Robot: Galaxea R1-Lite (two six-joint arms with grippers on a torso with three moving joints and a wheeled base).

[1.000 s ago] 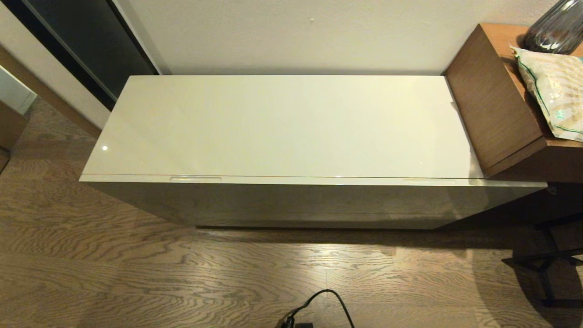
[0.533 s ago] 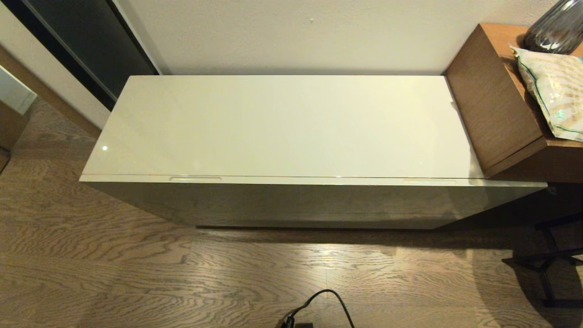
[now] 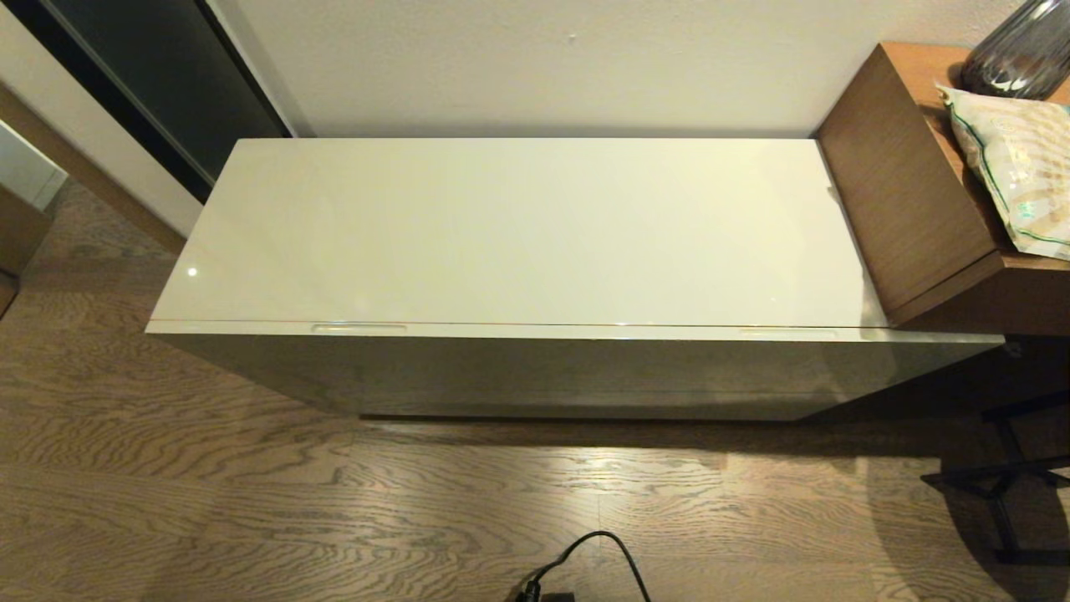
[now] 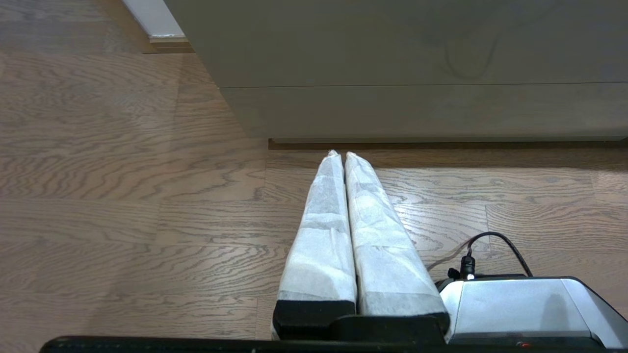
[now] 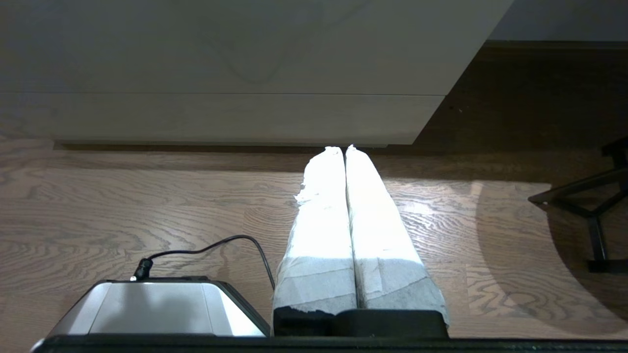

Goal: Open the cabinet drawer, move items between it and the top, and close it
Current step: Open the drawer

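Nothing has changed from the earlier head frames: the cabinet, the bag and the cable on the floor sit exactly where they were, and no arm has come into the head view.

The drawer (image 3: 577,368) is closed, its front flush under the top (image 3: 518,230), with one slot handle (image 3: 359,328) toward the left and the other (image 3: 787,333) toward the right along the upper edge. The top is bare and glossy. No packet or slippers show in any view.

At the right, the taller brown wooden unit (image 3: 911,192) touches the cabinet's right end. On it lies a green-striped bag (image 3: 1016,171), with a dark glass vase (image 3: 1016,50) just beyond it.

The left gripper (image 4: 341,154) hangs low over the wood floor (image 3: 251,502), near the cabinet's base toward the left end. Its padded white fingers (image 4: 324,230) are pressed together and hold nothing. The right gripper (image 5: 343,148) hangs the same way near the cabinet's right end, fingers (image 5: 378,230) closed against each other, empty. Neither touches the cabinet. A black cable (image 3: 598,556) curls on the floor in front of the robot, and a black metal frame (image 3: 1003,485) stands at the near right.
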